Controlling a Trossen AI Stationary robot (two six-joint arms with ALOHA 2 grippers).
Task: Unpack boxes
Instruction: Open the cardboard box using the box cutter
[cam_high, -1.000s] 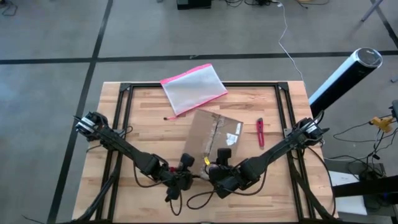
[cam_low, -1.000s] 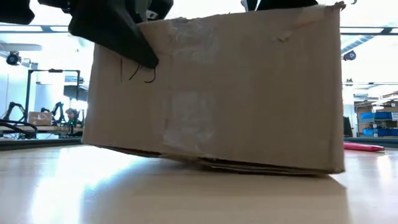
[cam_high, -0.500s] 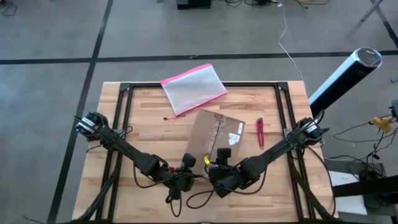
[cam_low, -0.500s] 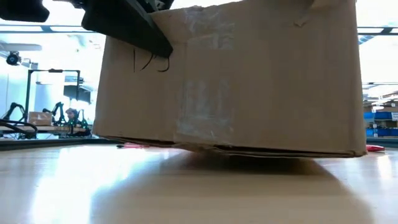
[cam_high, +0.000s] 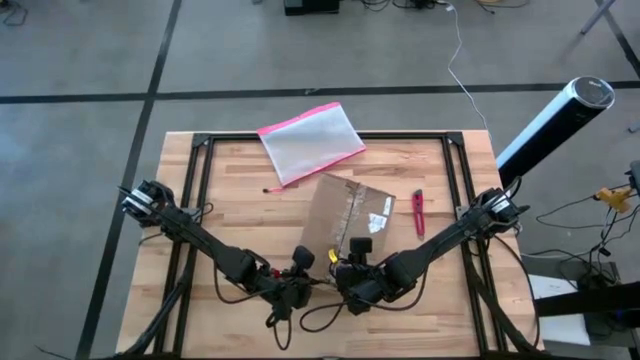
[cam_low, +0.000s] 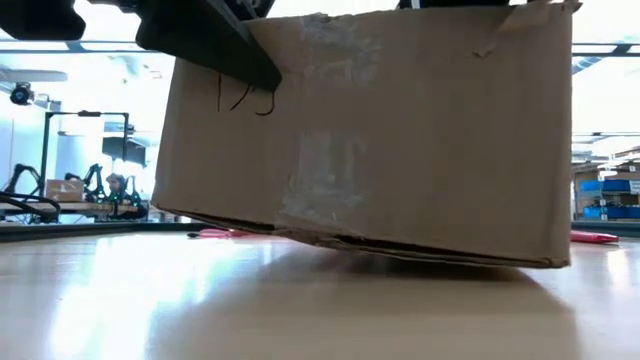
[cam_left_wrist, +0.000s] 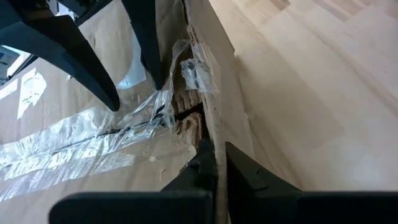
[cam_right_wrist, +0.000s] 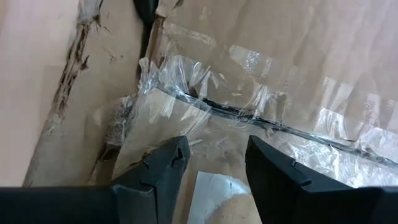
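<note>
- High view: a brown cardboard box (cam_high: 348, 212) lies at the centre of the wooden surface (cam_high: 240, 190), flaps taped shut, long axis running from upper right down to lower left. The left hand (cam_high: 303, 262) sits at the box's lower-left edge; the right hand (cam_high: 352, 258) is over its lower end. Both are at the near end, about equally close. A pink-edged zip pouch (cam_high: 311, 141) lies at upper centre, a red tool (cam_high: 418, 212) just right of the box.
- Low view: the box fills the frame, tilted, its left side raised slightly off the surface. A dark arm crosses the upper left against the box's top corner.
- Left wrist view: the left hand is nearly closed, fingers pinching the torn cardboard edge beside crumpled clear tape (cam_left_wrist: 87, 149). The box stretches forward from it.
- Right wrist view: the right hand is partly open and holds nothing, fingers (cam_right_wrist: 160, 167) poised above the torn tape along the seam, which runs crosswise ahead.
</note>
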